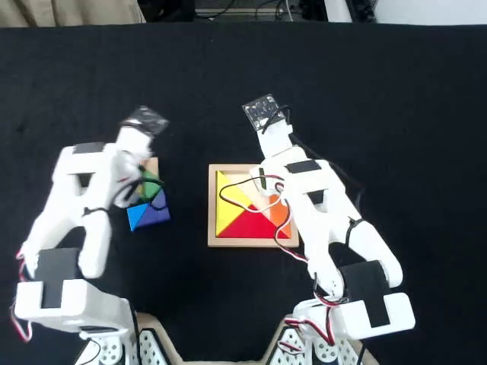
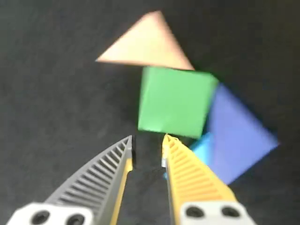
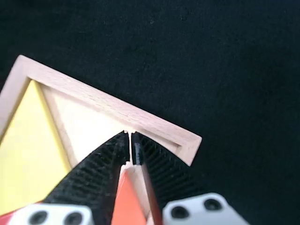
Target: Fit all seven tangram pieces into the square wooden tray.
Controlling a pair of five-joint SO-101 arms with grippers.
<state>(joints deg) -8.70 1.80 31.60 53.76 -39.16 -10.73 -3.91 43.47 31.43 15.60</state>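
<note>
The square wooden tray point(image 1: 212, 213) lies mid-counter point(image 1: 365, 91) and holds a yellow triangle point(image 1: 232, 199), a red triangle point(image 1: 247, 226) and an orange piece point(image 1: 278, 215), with one corner's pale floor bare. To its side, well apart, a green square point(image 1: 151, 186), a blue triangle point(image 1: 156, 215) and a light-blue piece point(image 1: 138, 218) sit huddled under the left arm.

The left hand point(image 2: 147, 138) is parted a little, gripping nothing, its tips just short of the green square. The right hand point(image 3: 131, 135) has its tips pressed almost together at the tray's inner rim; the orange piece shows behind them, though whether it is gripped cannot be told.

The left wrist view adds a tan triangle point(image 2: 147, 44) touching the green square's far edge.
</note>
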